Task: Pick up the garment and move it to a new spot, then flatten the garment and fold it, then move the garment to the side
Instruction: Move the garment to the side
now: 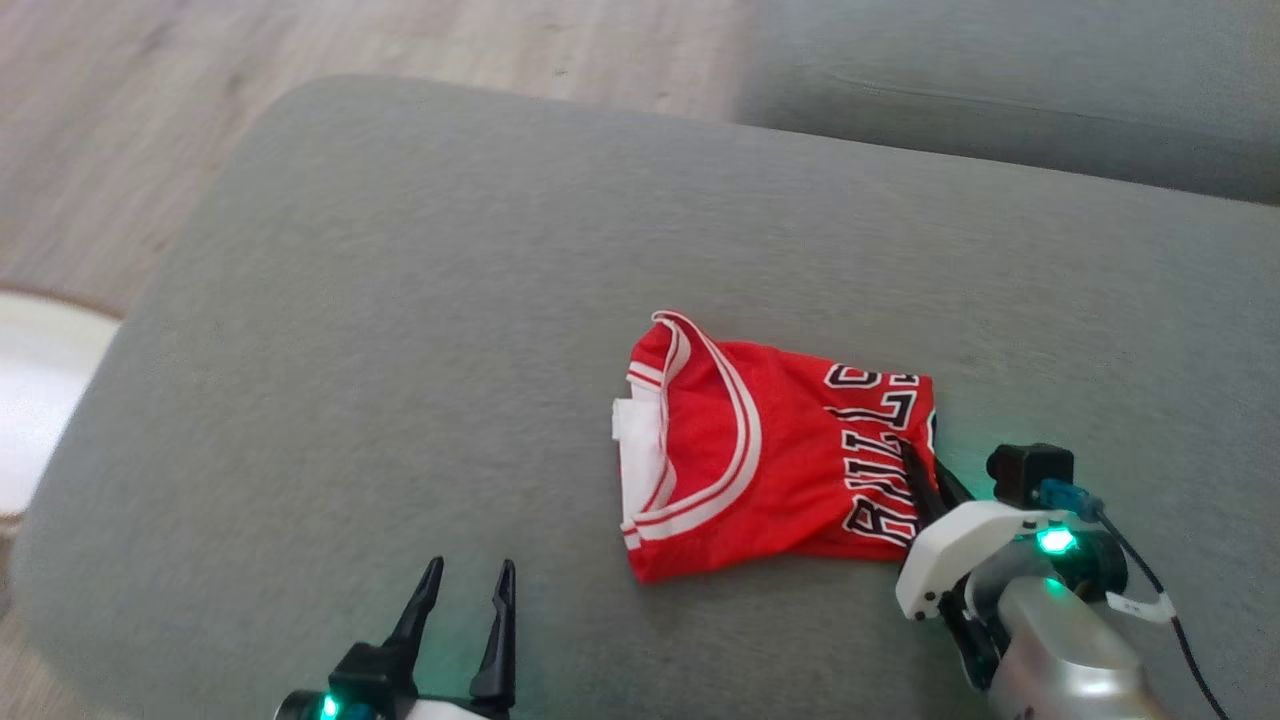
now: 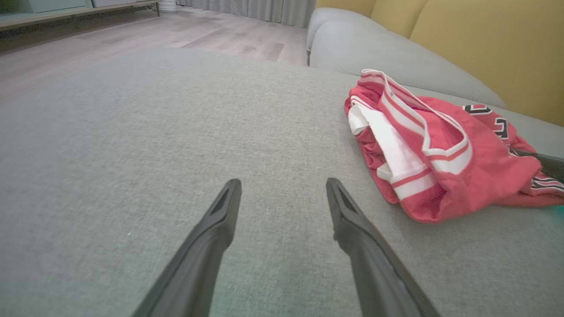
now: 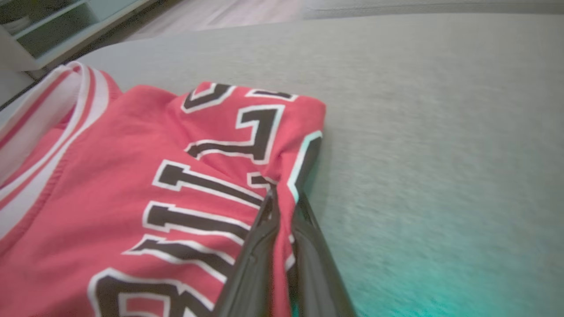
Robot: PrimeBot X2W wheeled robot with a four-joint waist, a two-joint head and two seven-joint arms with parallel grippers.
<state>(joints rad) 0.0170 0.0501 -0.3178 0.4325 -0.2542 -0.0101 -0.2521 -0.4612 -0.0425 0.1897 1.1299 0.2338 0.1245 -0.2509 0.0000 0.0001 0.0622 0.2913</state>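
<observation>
The garment (image 1: pixel 760 450) is a red jersey with white trim and black lettering, lying folded on the grey cushion (image 1: pixel 400 330) right of centre. Its lettered edge (image 3: pixel 246 145) faces my right gripper (image 1: pixel 912 455), which is shut on a pinch of red fabric at the jersey's right edge; in the right wrist view the two fingers (image 3: pixel 260 246) press together with cloth between them. My left gripper (image 1: pixel 468 578) stands open at the lower left, apart from the jersey, with bare cushion between its fingers (image 2: pixel 211 229). The jersey (image 2: pixel 423 145) lies to the right of it.
The cushion's rounded edge drops to a wood floor (image 1: pixel 130 110) at the left and far side. A second grey cushion (image 1: pixel 1000 90) lies behind, with a yellow backrest (image 2: pixel 484 48) beyond. A shelf unit (image 3: pixel 53 31) stands on the floor.
</observation>
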